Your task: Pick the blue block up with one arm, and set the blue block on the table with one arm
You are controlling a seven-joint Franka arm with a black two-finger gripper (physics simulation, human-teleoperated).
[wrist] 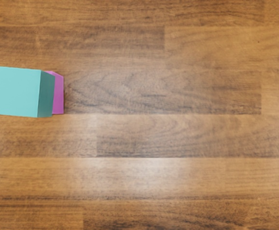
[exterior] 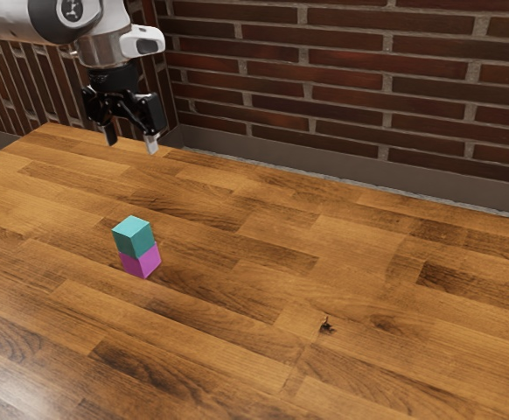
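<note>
If lowered off-centre, the empty, wide-open tool [exterior: 132,142] may push the blue block [exterior: 134,236], at its exterior-view six o'clock, off the pink block [exterior: 141,262].

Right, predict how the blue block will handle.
With its crisp edges, the blue block looks stiff and should keep its shape when gripped. Its flat faces suggest sliding rather than rolling. Perched on the magenta block, it could drop off if pushed.
</note>
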